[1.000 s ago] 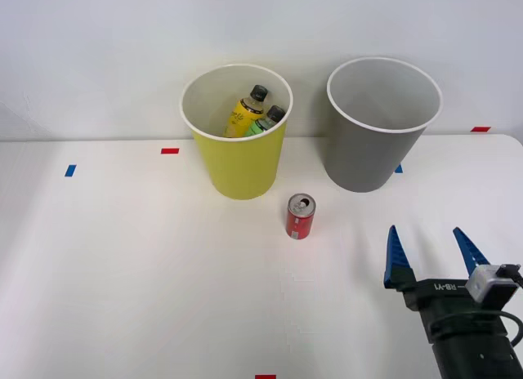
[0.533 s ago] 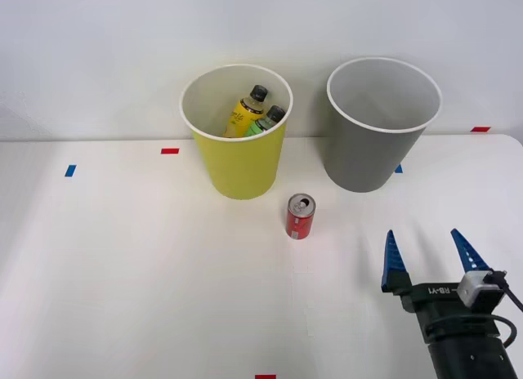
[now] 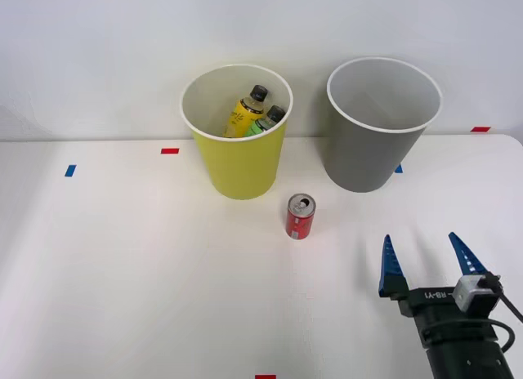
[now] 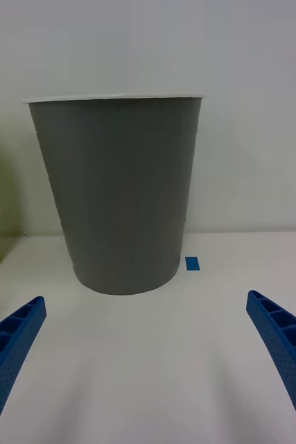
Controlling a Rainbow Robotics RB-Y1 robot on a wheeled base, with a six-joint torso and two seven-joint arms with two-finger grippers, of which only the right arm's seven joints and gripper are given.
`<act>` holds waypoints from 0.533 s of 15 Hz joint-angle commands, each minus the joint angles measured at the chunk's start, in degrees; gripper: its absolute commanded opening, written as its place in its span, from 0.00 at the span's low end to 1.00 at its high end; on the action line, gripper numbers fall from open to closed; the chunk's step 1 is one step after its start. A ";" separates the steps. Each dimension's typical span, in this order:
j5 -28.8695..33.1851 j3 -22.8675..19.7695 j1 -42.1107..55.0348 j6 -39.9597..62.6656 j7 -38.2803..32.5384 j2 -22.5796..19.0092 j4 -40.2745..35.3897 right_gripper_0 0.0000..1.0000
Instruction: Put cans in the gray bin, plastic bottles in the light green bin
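Observation:
A small red can [image 3: 300, 216] with a silver top stands upright on the white table, just in front of the gap between the two bins. The light green bin [image 3: 239, 167] holds two dark-capped plastic bottles, a yellow one [image 3: 245, 113] and a green-labelled one [image 3: 268, 120]. To its right stands the gray bin [image 3: 372, 154], which also faces me in the wrist view [image 4: 123, 201]. My right gripper [image 3: 425, 259] is open near the table's front right, well to the right of the can and nearer than the gray bin, nothing between its blue fingers [image 4: 9, 347].
Small tape marks dot the table: red [image 3: 169, 150], blue [image 3: 69, 170], red at the far right [image 3: 480, 129], a blue one by the gray bin [image 4: 192, 263] and red at the front edge [image 3: 265, 376]. A white wall stands right behind the bins.
My right gripper has lowered slightly, staying open. The can, bottles and bins have not moved.

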 commanded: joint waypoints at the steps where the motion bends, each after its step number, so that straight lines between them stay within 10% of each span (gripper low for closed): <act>1: 7.89 -0.78 1.38 -0.22 -9.00 1.66 -0.01 1.00; 8: 20.46 -1.04 4.89 -2.60 -26.76 3.51 -0.01 1.00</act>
